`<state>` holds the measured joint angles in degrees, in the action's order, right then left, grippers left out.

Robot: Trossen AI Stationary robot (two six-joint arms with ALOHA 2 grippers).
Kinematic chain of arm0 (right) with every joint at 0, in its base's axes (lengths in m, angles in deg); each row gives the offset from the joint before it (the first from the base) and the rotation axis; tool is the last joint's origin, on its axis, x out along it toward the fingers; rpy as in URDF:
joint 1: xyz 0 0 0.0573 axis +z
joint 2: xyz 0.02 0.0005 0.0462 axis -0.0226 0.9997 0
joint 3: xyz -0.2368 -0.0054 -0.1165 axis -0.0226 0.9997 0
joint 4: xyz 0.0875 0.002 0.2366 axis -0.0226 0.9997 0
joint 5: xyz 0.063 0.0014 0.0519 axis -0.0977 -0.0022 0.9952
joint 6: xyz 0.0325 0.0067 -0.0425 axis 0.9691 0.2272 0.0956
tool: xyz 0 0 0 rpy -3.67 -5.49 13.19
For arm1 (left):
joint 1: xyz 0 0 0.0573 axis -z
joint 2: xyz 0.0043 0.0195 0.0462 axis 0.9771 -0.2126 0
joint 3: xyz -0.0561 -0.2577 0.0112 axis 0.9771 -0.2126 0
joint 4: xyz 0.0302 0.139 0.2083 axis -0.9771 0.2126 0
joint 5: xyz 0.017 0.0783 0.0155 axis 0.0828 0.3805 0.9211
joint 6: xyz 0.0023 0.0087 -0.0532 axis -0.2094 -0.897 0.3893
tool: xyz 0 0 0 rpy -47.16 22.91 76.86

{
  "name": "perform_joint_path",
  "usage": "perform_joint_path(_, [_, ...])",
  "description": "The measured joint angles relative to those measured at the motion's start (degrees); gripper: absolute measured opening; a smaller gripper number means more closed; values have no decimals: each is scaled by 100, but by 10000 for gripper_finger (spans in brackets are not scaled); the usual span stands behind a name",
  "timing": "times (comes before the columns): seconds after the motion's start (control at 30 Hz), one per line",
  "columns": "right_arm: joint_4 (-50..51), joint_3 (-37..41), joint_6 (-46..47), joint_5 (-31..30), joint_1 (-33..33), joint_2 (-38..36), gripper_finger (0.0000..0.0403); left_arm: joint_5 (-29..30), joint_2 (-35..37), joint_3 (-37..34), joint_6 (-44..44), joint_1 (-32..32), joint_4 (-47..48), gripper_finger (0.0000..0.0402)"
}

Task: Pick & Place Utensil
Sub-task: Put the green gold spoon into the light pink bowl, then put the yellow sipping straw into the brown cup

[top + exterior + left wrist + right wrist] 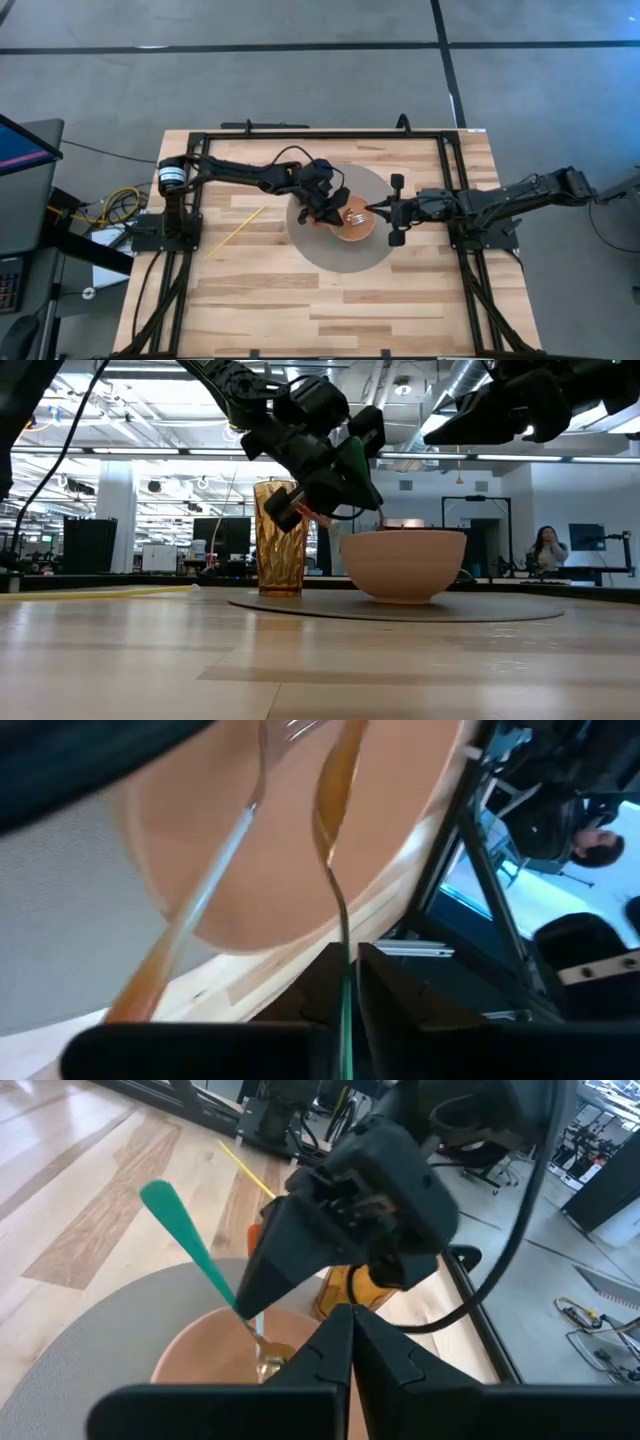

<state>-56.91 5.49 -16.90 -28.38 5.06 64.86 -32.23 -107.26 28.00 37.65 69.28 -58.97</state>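
An orange bowl (pixel 355 232) (pixel 405 565) stands on a round grey mat (pixel 320 250). A fork (pixel 225 850) with an orange handle lies in it, tines inside and handle out over the rim. My left gripper (pixel 340 210) (pixel 345 985) hangs over the bowl, shut on a spoon (pixel 185 1240) with a teal handle. My right gripper (pixel 378 209) (pixel 350 1325) is shut and hovers above the bowl's right rim, touching nothing. An amber cup (pixel 280 540) stands on the mat left of the bowl, mostly hidden under the left arm in the high view. My left gripper pinches the spoon between its two fingers on the lower part of the teal handle (pixel 228 1290), close to the metal neck. The fingers slant down from the table's left. The handle's free end (pixel 155 1192) sticks up behind them. The metal head (pixel 335 790) hangs inside the bowl.
A thin yellow stick (pixel 235 232) lies on the wood left of the mat. A black frame (pixel 300 133) runs along the table's edges. Bare wood lies toward the near edge. A person sits far off in the room (pixel 548 545).
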Motion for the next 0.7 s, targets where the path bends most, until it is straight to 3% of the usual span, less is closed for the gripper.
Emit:
perform_joint_path(0.33, [26,0,0,-2,0,0,4,-95,20,0,5,-96,-97,81])
perform_joint_path(0.5, [30,0,0,-2,0,0,4,-165,106,0,-57,-79,-683,86])
perform_joint_path(0.7, [64,0,0,-2,0,0,4,-364,831,-2,-1535,-14,-1012,86])
